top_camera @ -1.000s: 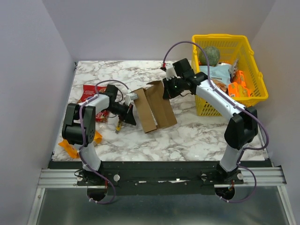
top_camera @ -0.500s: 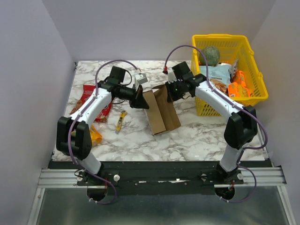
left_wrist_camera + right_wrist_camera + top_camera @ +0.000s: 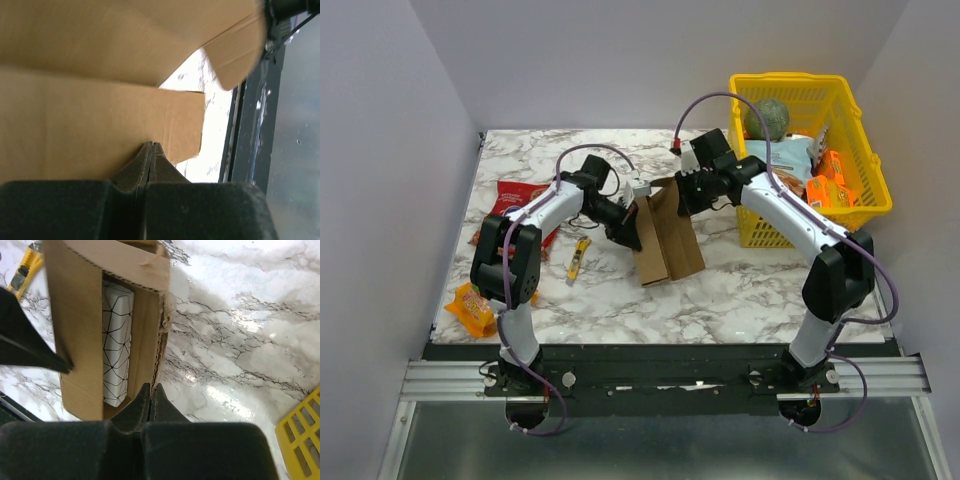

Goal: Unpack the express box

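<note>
The express box (image 3: 665,238), a brown carton with its flaps open, lies mid-table. Inside it, the right wrist view shows a white packet with black line pattern (image 3: 117,340). My right gripper (image 3: 678,197) is at the box's far end, shut, and the corrugated side wall (image 3: 162,315) runs into the seam between its tips (image 3: 151,386). My left gripper (image 3: 632,233) is shut with nothing in it. Its tips (image 3: 151,144) press against the outside of the left flap (image 3: 100,125), and its dark finger (image 3: 35,352) also shows in the right wrist view.
A yellow basket (image 3: 865,195) with a green ball and snack bags stands at the right. A yellow utility knife (image 3: 578,258) lies left of the box. A red snack bag (image 3: 515,198) and an orange one (image 3: 472,308) lie at the left edge.
My left arm swung right from beside the knife to the box's left flap. The spread flaps have folded closer together and the box has turned slightly. The right gripper barely moved.
</note>
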Robot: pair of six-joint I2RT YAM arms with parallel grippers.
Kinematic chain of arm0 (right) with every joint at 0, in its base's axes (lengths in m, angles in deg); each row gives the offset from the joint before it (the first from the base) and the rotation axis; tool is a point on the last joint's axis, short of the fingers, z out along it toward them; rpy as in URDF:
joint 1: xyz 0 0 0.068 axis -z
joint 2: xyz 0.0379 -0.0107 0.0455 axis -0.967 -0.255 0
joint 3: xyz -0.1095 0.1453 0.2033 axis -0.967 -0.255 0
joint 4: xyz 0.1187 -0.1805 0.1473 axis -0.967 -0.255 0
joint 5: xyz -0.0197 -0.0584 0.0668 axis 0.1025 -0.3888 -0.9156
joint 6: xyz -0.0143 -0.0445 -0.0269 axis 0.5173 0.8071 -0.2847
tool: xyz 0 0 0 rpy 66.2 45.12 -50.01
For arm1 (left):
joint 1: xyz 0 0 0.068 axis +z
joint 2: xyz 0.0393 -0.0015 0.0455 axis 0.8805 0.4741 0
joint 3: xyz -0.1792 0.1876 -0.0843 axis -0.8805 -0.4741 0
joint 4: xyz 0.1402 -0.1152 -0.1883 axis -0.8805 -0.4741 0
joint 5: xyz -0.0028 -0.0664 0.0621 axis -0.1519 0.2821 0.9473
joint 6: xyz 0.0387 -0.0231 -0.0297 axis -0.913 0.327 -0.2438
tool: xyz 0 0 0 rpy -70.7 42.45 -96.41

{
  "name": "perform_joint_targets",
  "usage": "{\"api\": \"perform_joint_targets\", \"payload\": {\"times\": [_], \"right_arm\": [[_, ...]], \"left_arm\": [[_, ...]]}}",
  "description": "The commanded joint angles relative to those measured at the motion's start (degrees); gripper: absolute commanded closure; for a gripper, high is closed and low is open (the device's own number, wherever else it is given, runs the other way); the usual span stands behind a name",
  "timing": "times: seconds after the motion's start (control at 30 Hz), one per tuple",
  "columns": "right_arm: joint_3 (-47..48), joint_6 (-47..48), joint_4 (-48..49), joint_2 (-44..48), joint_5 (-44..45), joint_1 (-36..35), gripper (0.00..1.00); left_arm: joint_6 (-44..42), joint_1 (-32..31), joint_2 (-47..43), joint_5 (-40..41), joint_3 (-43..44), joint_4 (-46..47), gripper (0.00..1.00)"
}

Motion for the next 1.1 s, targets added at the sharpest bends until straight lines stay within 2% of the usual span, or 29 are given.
{"api": "perform_joint_targets", "payload": {"times": [0.0, 0.2, 0.43, 0.7, 0.83, 1.0, 1.07], "right_arm": [[0.67, 1.46, -2.19, 5.42, -0.9, -0.31, 1.0], [2.26, 2.95, -6.33, 6.39, -8.19, -0.31, 1.0], [3.22, 2.08, -5.98, 6.48, -7.23, -0.31, 1.0], [4.72, 2.34, -5.54, 6.48, -6.62, -0.31, 1.0], [3.84, 5.83, -5.36, 6.48, -4.69, -0.31, 0.99], [4.45, 12.61, -4.66, 6.3, -2.57, -0.31, 0.99], [5.33, 16.57, -4.31, 6.04, -2.92, -0.31, 1.0]], "left_arm": [[-5.71, 4.13, -0.02, 3.07, -1.42, -3.7, 1.0], [-2.37, 5.46, 3.23, 5.88, -3.1, 2.54, 1.0], [4.31, 5.46, 3.6, 3.69, -0.37, 6.76, 1.0], [6.6, 5.46, -1.5, 1.66, -3.62, 6.77, 0.97], [5.64, 6.07, -3.96, 2.19, -3.71, 3.52, 0.89], [0.54, 8.53, -6.86, -0.54, 2.25, -8.51, 0.73], [1.06, 9.85, -9.14, 0.08, 3.84, -7.93, 0.68]]}}
